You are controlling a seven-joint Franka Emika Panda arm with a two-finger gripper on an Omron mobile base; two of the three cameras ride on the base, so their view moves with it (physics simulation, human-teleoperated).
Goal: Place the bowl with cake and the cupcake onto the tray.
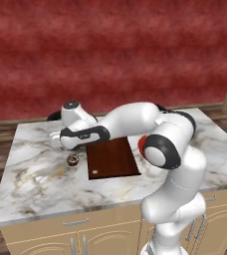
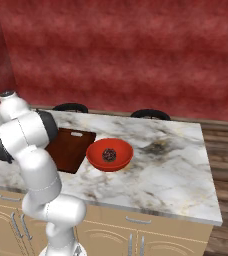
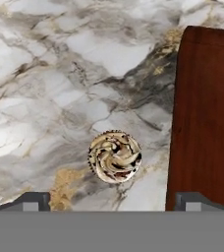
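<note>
**Count on the counter: one of each, plus two stools**

You've got one cupcake (image 3: 115,156), centre-low in the hand view. One tray (image 1: 112,158), mid-frame in the left base view. One bowl with cake (image 2: 109,154) at the centre of the right base view, a single dark cake inside it. Two dark stool tops (image 2: 70,107) peek over the counter's far edge, upper middle there.
</note>
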